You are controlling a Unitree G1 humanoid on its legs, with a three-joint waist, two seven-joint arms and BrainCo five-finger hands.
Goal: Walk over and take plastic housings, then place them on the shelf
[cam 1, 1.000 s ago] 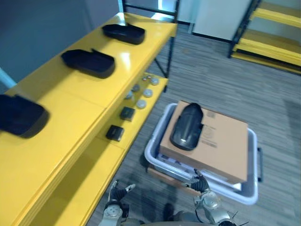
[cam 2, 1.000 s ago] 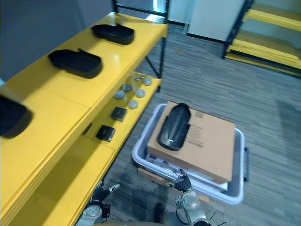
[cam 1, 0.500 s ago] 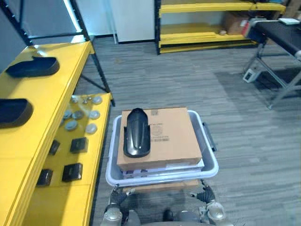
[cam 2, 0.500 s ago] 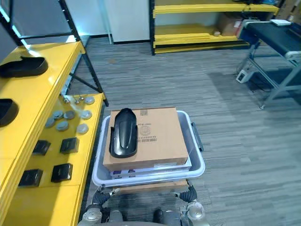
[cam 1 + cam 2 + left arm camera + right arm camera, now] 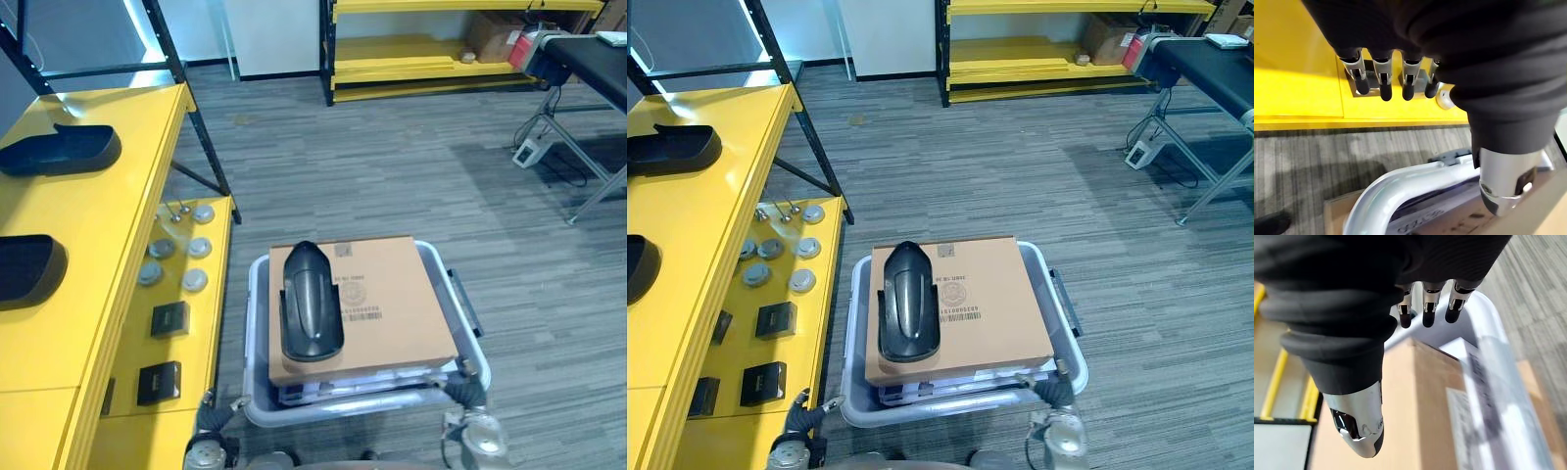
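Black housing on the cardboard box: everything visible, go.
The black plastic housing is a long, glossy, domed shell, narrower and rounded at its far end. It lies convex side up on the left part of the cardboard box, lengthwise away from the robot. The box sits in a grey bin. Only the box touches it.

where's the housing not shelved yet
Left eye view: the black plastic housing lies on the left half of the cardboard box in the pale bin beside the yellow shelf.
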